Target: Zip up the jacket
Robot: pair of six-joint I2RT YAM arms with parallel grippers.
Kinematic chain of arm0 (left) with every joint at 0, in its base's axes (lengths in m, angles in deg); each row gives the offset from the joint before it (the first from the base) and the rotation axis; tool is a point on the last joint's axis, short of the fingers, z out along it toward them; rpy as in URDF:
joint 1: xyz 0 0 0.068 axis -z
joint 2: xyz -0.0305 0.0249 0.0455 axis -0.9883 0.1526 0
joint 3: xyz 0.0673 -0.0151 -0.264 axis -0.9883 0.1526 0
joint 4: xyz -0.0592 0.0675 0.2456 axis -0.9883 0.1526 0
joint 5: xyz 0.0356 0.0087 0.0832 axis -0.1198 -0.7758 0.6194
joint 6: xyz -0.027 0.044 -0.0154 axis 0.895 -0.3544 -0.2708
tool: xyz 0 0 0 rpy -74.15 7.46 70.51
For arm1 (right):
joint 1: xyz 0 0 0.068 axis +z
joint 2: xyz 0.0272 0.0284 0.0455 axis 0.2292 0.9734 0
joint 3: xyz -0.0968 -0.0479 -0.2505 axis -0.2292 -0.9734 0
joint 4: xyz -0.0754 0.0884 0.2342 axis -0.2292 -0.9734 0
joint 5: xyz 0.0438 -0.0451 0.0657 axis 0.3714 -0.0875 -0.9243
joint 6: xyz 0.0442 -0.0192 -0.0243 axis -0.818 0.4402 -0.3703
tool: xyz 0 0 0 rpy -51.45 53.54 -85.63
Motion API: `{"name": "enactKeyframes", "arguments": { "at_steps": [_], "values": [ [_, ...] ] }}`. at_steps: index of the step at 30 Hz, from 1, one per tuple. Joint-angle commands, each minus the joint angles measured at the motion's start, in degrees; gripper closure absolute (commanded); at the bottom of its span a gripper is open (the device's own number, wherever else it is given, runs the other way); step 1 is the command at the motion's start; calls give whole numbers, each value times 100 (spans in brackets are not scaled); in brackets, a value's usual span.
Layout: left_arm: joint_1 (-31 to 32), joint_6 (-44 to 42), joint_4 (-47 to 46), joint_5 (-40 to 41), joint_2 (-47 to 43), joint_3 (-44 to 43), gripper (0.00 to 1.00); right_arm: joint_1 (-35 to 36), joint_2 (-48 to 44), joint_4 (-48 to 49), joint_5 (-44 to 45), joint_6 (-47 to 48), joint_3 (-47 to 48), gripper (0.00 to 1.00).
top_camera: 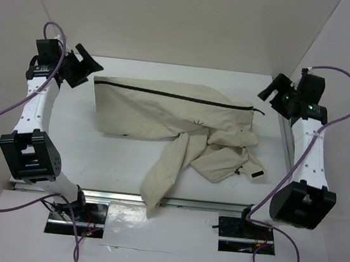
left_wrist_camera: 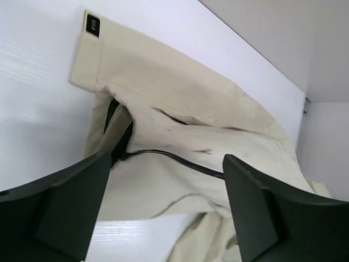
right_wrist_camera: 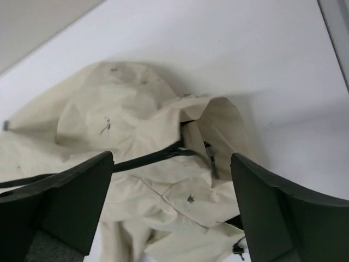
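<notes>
The cream jacket (top_camera: pixel 164 114) lies spread across the white table, its dark zipper line (top_camera: pixel 173 95) running along the far edge from left to right. My left gripper (top_camera: pixel 88 64) hovers just off the jacket's left end, jaws wide open and empty. In the left wrist view the jacket (left_wrist_camera: pixel 180 98) and its zipper line (left_wrist_camera: pixel 182 162) lie beyond the left gripper (left_wrist_camera: pixel 169 210). My right gripper (top_camera: pixel 271 90) stands open and empty by the jacket's right end. The right wrist view shows the right gripper (right_wrist_camera: pixel 172 204) above the crumpled jacket (right_wrist_camera: pixel 136 125) and the zipper line (right_wrist_camera: pixel 147 158).
One sleeve (top_camera: pixel 162 180) drapes over the table's near metal rail (top_camera: pixel 204 205). A small black tab (left_wrist_camera: pixel 92 24) sits on a jacket corner. Another metal rail (top_camera: pixel 287 141) runs along the table's right side. White walls enclose the table.
</notes>
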Motion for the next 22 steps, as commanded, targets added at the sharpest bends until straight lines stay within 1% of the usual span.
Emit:
{"name": "enactKeyframes", "arguments": {
  "at_steps": [1, 2, 5, 6, 7, 8, 11, 12, 13, 14, 16, 18, 20, 22],
  "values": [
    [451, -591, 123, 757, 7, -472, 0, 612, 532, 27, 973, 216, 540, 3],
    [574, -644, 202, 845, 7, -473, 0, 666, 533, 26, 1359, 146, 540, 0],
    [1145, -794, 281, 1144, -308, -420, 0, 815, 349, 174, 1774, 93, 216, 0],
    [1512, -847, 282, 1301, -405, -255, 0, 816, 235, 175, 1898, 93, 120, 0],
    [1733, -908, 334, 1442, -511, -175, 0, 868, 234, 175, 2003, 93, -90, 0],
    [2153, -909, 334, 1626, -729, -78, 0, 938, 95, 175, 2196, 6, -205, 0],
    [2805, -909, 334, 1628, -1047, 484, 0, 1237, -64, 359, 2531, -135, -776, 0],
    [3199, -909, 282, 1733, -1135, 616, 0, 1325, -169, 359, 2627, -214, -917, 0],
    [3377, -909, 282, 1734, -1292, 869, 0, 1413, -170, 420, 2715, -267, -1162, 0],
    [3544, -909, 282, 1855, -1355, 959, 0, 1562, -257, 525, 2882, -328, -1278, 0],
    [3860, -847, 282, 2041, -1530, 1161, 0, 1616, -328, 579, 2997, -329, -1462, 0],
    [3993, -847, 282, 2041, -1645, 1240, 0, 1669, -381, 579, 3050, -390, -1463, 0],
    [4125, -847, 282, 2208, -1829, 1363, 0, 1669, -434, 649, 3103, -390, -1524, 0],
    [4126, -847, 282, 2313, -1883, 1364, 0, 1669, -434, 650, 3103, -460, -1525, 0]
  ]
}}
